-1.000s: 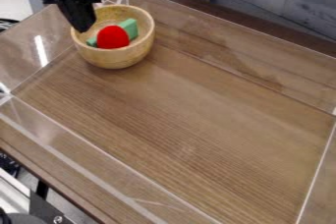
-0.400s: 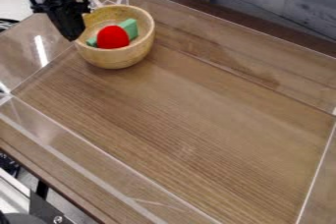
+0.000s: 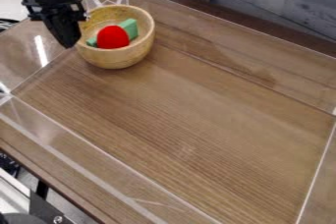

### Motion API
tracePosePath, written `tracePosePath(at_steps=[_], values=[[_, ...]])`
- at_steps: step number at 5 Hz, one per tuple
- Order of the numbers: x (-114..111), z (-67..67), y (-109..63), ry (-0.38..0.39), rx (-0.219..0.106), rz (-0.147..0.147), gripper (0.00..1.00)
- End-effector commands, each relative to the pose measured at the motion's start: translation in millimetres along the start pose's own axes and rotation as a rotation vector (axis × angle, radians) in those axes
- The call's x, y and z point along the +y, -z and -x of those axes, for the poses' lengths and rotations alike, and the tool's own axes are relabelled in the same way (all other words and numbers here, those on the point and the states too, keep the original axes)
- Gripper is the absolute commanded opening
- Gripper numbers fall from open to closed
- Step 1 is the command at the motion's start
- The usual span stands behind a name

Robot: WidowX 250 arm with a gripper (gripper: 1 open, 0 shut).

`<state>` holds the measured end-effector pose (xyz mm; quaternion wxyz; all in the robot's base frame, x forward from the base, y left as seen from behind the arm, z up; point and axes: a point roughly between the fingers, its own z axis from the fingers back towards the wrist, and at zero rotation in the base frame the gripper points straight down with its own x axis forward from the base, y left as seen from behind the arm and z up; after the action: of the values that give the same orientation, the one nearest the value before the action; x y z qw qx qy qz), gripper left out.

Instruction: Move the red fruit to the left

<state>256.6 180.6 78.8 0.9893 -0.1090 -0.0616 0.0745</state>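
Taking it big to small: wooden tabletop (image 3: 197, 120) walled by a clear acrylic barrier (image 3: 27, 61), mostly bare. Tan wooden bowl (image 3: 116, 51) sits near the far left corner of the tabletop. Black gripper (image 3: 66, 37) hangs pointing steeply down just outside the bowl's left rim, jaws closed on nothing that I can make out, tip close to the rim but can't tell if touching. Inside the bowl, the red fruit (image 3: 114, 36) lies toward the left side, a flat light-green piece (image 3: 129, 26) behind it on the far side. Fruit isn't held, step in hand being the gripper's move away from it, out to the left of the bowl. To pick the fruit up well: spread the jaws first, come in over the rim rather than against it, straddle the fruit at its middle, stay off the green piece, grip gently since a round toy likely rolls, lift clear before heading left.
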Motion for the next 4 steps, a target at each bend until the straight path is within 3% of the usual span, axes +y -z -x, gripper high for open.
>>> tracePosePath(at_steps=[1, 4], values=[[10, -4.1, -7.5, -0.007, -0.032, -0.023, 0.0], [20, -8.1, 4.2, -0.04, -0.003, 0.004, 0.0]])
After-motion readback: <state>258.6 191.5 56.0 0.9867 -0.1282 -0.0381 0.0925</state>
